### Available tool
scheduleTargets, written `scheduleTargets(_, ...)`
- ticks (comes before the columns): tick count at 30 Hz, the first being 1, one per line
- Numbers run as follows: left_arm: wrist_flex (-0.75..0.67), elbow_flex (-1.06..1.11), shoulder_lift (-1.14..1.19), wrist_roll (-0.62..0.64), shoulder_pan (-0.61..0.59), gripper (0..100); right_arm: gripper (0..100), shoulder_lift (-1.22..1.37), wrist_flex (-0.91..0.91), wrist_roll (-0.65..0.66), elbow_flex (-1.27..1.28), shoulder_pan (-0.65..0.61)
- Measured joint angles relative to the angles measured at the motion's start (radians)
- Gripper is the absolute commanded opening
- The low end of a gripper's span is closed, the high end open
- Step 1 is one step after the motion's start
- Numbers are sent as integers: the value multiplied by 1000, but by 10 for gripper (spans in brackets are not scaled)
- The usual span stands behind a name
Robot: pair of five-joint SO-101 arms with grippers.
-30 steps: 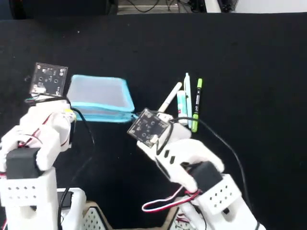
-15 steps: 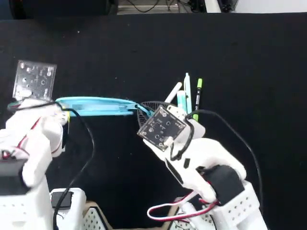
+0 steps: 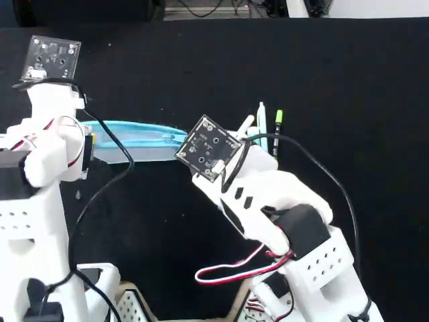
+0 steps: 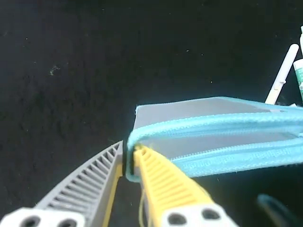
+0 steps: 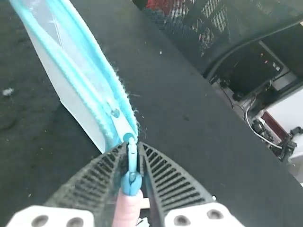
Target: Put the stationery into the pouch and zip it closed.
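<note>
Blue pouch [image 3: 141,141] stands edge-up over the worktop's [image 3: 335,80] left half. The left claw [image 4: 129,158] is clenched on its end corner, and the right claw [image 5: 131,151] pinches the zipper pull [image 5: 130,182]. The pens [image 3: 268,124] lie loose near the worktop's middle, so packing and zipping both seem left to do.

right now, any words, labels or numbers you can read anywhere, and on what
No text can be read.
The tube beside the white pen bears dark marks, too blurred to read.
The green pen is too small to tell.
The pouch shows no print.
</note>
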Motion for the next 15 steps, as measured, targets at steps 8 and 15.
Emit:
scheduleTargets(8, 6, 3, 20, 0, -3, 162, 11, 0, 0, 0, 0, 14)
scheduleTargets(15, 6, 38, 20, 0, -3, 70, 11, 0, 0, 0, 0, 14)
